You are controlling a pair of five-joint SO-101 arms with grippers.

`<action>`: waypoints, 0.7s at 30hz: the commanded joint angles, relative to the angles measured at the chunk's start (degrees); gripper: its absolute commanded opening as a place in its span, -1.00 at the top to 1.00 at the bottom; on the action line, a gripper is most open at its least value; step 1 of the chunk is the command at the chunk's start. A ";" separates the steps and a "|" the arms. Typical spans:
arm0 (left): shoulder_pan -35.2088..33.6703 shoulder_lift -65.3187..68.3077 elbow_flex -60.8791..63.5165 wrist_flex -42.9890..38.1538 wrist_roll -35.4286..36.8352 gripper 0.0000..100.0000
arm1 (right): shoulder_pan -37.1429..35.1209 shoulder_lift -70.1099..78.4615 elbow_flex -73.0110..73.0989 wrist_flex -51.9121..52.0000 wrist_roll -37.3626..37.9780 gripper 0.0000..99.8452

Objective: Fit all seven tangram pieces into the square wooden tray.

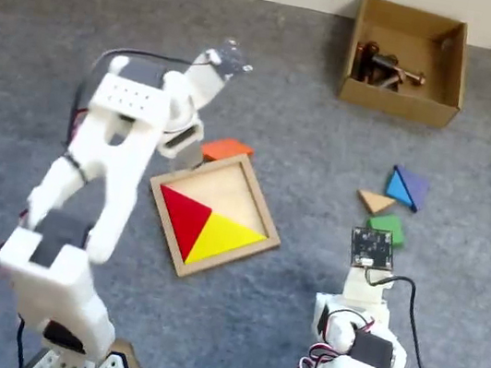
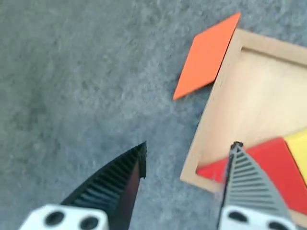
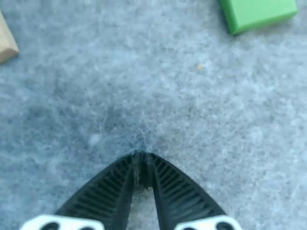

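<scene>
Left pincer (image 2: 189,146) released at tray (image 2: 204,139) corner; best to centre over orange piece (image 2: 206,55) against tray rim. Right pincer (image 3: 142,155) clenched, empty.

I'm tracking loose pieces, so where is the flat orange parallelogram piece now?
In the high view, the orange parallelogram piece lies on the grey carpet outside the far rim of the square wooden tray, left of centre.

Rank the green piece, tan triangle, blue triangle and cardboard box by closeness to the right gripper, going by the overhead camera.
Starting from the right gripper:
1. green piece, on the carpet just ahead of it.
2. tan triangle, just beyond the green one.
3. blue triangle, a little farther on again.
4. cardboard box, way off at the table's far edge.
</scene>
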 commanded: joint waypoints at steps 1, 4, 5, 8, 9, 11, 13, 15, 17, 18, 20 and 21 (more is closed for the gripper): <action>1.80 3.74 -8.04 -1.76 -0.18 0.48 | 1.63 0.13 1.19 -1.98 -0.53 0.98; 1.27 8.13 -11.21 -3.69 -0.18 0.48 | 1.71 0.13 1.19 -1.98 -0.53 0.98; 1.01 9.27 -11.82 -4.40 -0.18 0.48 | 1.71 0.13 1.19 -1.98 -0.53 0.98; 1.01 12.18 -13.58 -6.86 -0.18 0.48 | 1.71 0.13 1.19 -1.98 -0.53 0.98; 0.84 13.05 -14.02 -7.91 -0.18 0.48 | 1.71 0.13 1.19 -1.98 -0.53 0.98; 0.48 14.46 -14.29 -10.46 -0.18 0.48 | 1.71 0.13 1.19 -1.98 -0.53 0.98; -0.04 15.69 -14.29 -12.31 -0.26 0.48 | 1.71 0.13 1.19 -1.98 -0.53 0.98; -0.31 16.66 -14.29 -14.15 -0.35 0.48 | 1.71 0.13 1.19 -1.98 -0.53 0.98; -0.40 17.36 -14.29 -15.30 -0.35 0.48 | 1.71 0.13 1.19 -1.98 -0.53 0.98; -0.31 17.54 -14.29 -15.47 -0.35 0.48 | 1.71 0.13 1.19 -1.98 -0.53 0.98; 0.04 17.71 -14.29 -15.47 -0.35 0.48 | 1.71 0.13 1.19 -1.98 -0.53 0.98; 0.04 17.71 -14.29 -15.47 -0.26 0.48 | 1.71 0.13 1.19 -1.98 -0.53 0.98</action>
